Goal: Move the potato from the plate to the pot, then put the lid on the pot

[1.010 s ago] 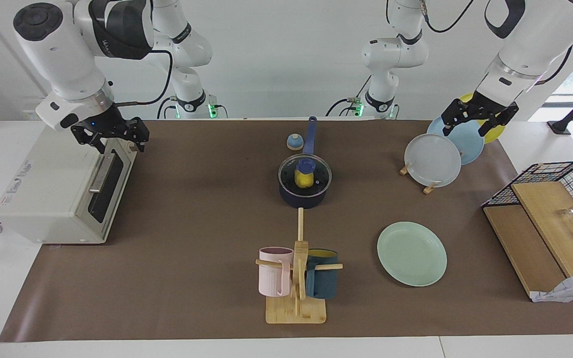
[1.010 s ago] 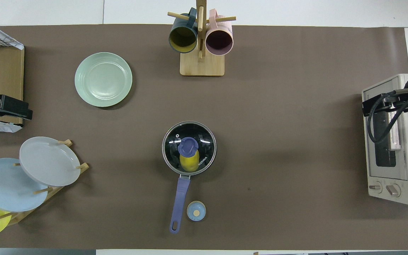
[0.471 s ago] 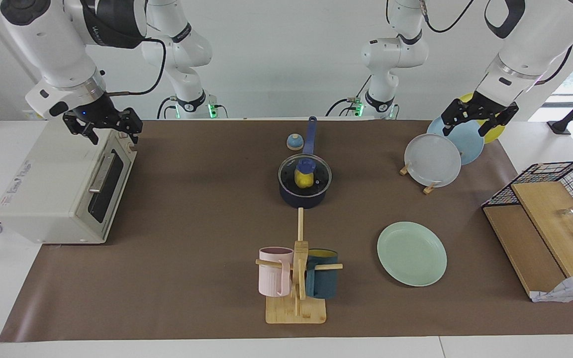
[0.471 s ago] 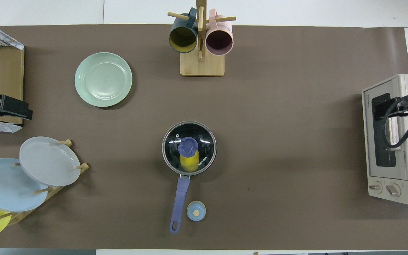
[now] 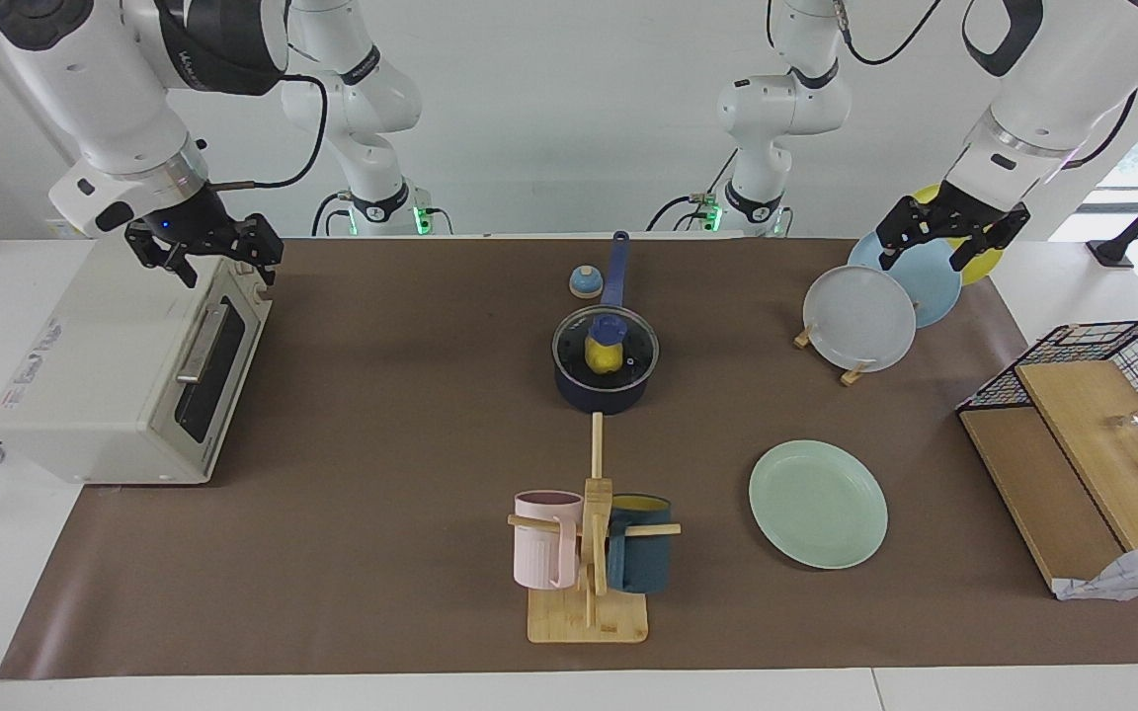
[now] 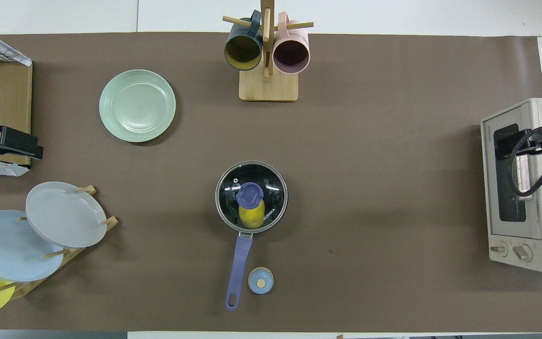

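Note:
The dark navy pot (image 5: pixel 601 395) stands mid-table with its long blue handle (image 6: pixel 239 263) pointing toward the robots. The clear glass lid (image 5: pixel 631 344) with a blue knob (image 6: pixel 250 194) sits on it. Through the glass the yellow potato (image 5: pixel 602 358) (image 6: pixel 251 216) shows inside the pot. The mint-green plate (image 5: pixel 818 504) (image 6: pixel 137 105) lies bare, farther from the robots, toward the left arm's end. My left gripper (image 5: pixel 934 252) (image 6: pixel 17 146) hangs open near the plate rack and wire basket. My right gripper (image 5: pixel 228 275) (image 6: pixel 506 141) hangs open over the toaster oven's top front edge. Neither holds anything.
A toaster oven (image 5: pixel 124 375) fills the right arm's end. A rack of upright plates (image 5: pixel 860 318) and a wire basket with wooden boards (image 5: pixel 1083 434) stand at the left arm's end. A mug tree (image 5: pixel 589 533) is farthest out, and a small blue bell (image 5: pixel 585 282) sits beside the pot handle.
My right gripper has risen and drawn back over the toaster oven, then stopped. The left gripper, pot, lid and plate have not moved.

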Robot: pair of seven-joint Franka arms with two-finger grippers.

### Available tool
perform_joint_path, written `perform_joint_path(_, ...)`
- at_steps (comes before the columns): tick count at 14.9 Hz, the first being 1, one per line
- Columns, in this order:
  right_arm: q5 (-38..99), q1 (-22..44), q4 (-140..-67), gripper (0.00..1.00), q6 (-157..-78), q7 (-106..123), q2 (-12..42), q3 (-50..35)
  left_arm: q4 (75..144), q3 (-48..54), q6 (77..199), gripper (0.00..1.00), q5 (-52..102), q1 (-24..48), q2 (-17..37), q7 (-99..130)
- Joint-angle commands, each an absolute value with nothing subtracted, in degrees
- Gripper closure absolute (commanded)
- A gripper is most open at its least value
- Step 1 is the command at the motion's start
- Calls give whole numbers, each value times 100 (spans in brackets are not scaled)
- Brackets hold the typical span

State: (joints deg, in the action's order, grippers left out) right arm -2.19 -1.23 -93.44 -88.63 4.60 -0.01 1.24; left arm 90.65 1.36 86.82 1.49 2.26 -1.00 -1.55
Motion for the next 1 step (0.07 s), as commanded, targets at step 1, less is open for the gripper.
perform_joint_path(1,-97,-211,-9431,0,-8868,430,-79,88,9158,185,8622,0,79,167,-229,-132)
